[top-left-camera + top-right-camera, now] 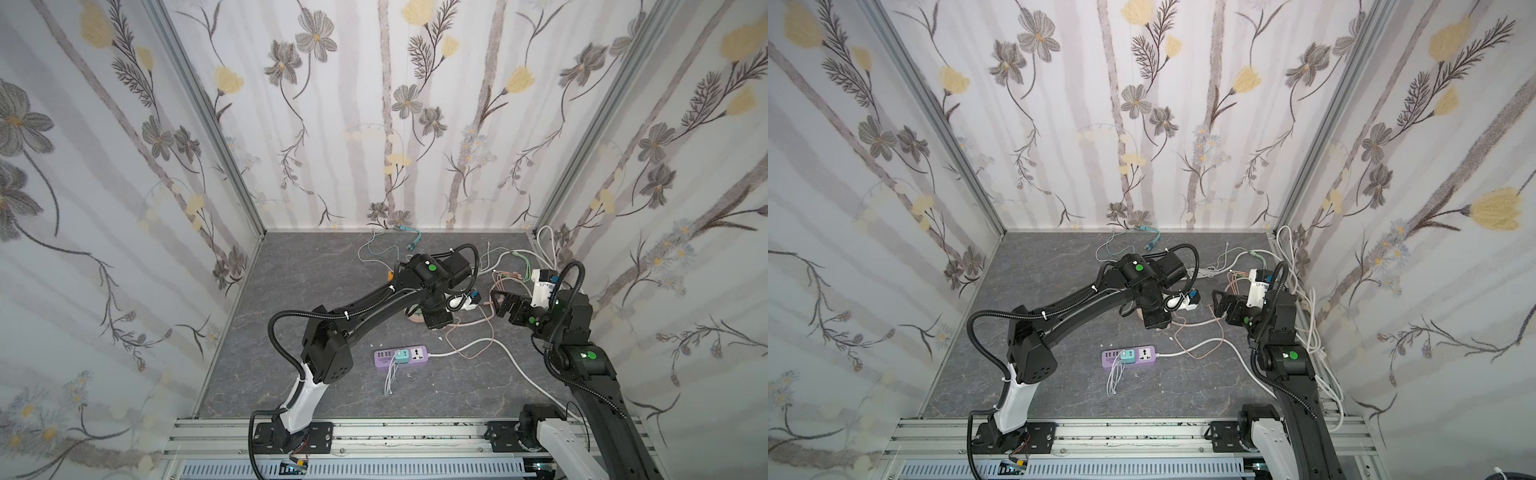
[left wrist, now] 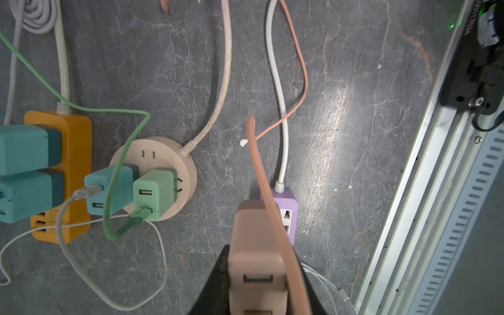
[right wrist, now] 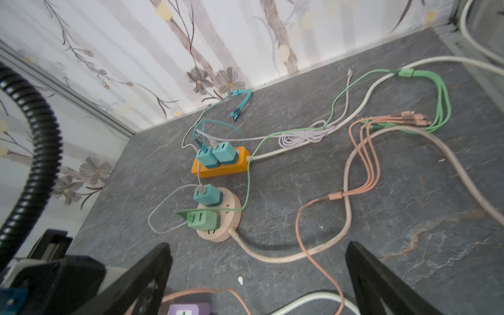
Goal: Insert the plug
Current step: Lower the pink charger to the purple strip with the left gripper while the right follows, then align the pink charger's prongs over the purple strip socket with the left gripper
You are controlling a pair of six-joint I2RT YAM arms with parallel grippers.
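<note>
plug (image 2: 253, 234): 1 pink, clamped in left tool (image 2: 259, 272) | right tool (image 3: 257, 253) gaping | strips: 3, orange (image 2: 73, 136), round (image 2: 163, 152), purple (image 2: 287, 200)

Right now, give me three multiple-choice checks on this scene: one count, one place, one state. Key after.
1. Teal chargers on the orange strip: A two, B one, C three.
2. The green charger sits: A in the orange strip, B in the round socket, C loose, in neither.
3. The left gripper is: A open, B shut on nothing, C shut on the pink charger.

Key:
1 A, the right wrist view shows two teal blocks side by side on it.
2 B, it is plugged into the round face beside another teal block.
3 C, the left wrist view shows the pink block clamped in it, cable trailing off.
</note>
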